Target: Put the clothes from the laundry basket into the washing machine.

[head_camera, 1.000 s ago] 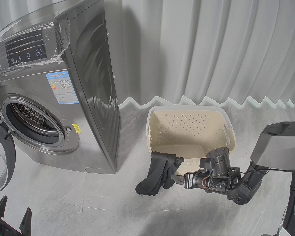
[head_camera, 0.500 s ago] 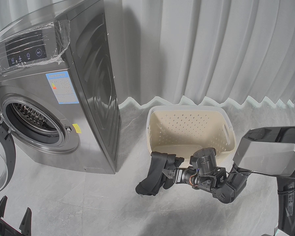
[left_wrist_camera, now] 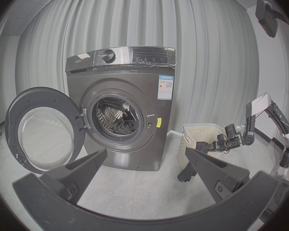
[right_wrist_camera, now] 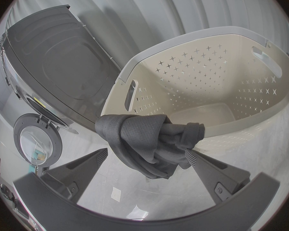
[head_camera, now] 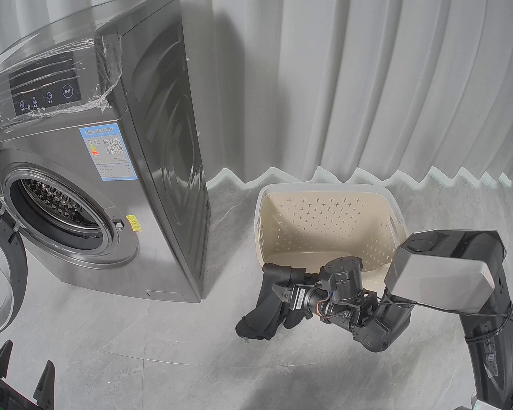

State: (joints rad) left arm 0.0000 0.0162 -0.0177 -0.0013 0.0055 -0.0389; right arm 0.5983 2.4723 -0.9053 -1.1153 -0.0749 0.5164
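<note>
Right tool [right_wrist_camera: 145,152] advanced, open, around dark garment [right_wrist_camera: 136,133].

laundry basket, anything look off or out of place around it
The dark garment is draped over the laundry basket's near rim, hanging outside toward the floor instead of lying inside. Loose plastic film also clings to the washing machine's panel.

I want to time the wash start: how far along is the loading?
Done: dark clothes already lie in the drum of the open washing machine, and the inside of the laundry basket looks bare. In hand: the right gripper, open, sits at the one dark garment draped over the basket's near rim, not yet closed on it. Left: grasp it and carry it to the drum.
</note>
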